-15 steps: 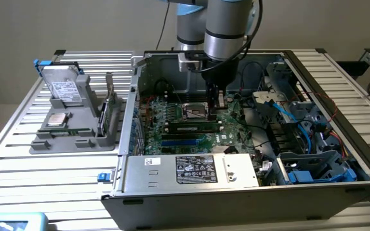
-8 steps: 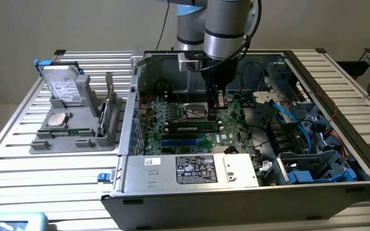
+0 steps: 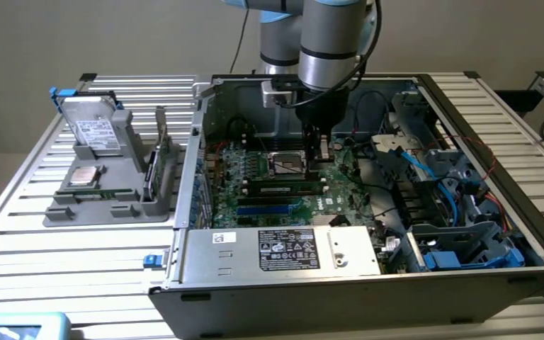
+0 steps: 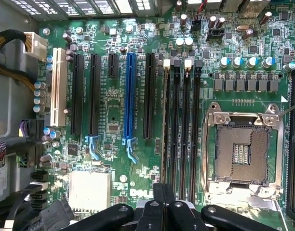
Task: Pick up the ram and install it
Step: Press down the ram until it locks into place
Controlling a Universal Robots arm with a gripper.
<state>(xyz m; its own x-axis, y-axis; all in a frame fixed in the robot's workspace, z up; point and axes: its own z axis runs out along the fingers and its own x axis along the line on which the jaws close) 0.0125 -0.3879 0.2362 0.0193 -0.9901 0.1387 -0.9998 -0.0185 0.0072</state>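
Observation:
The ram (image 3: 277,188) is a long dark stick with a white label, standing in a memory slot on the motherboard (image 3: 253,170) inside the open computer case. In the wrist view the ram (image 4: 164,125) shows edge-on as a thin line in the slot nearest the black expansion slots. My gripper (image 3: 319,157) hangs over the slot's end at the exterior view's right, beside the empty CPU socket (image 3: 286,164). The gripper (image 4: 163,190) is shut, fingers together right above the ram's near end. I cannot tell whether they touch it.
The case's walls (image 3: 189,177) ring the board. A power supply (image 3: 282,248) sits at the front, and blue cables and drive cages (image 3: 423,163) crowd the exterior view's right. Left of the case, a grey tray (image 3: 111,205) holds a hard drive (image 3: 97,131), a silver chip (image 3: 85,176) and a green card (image 3: 159,163).

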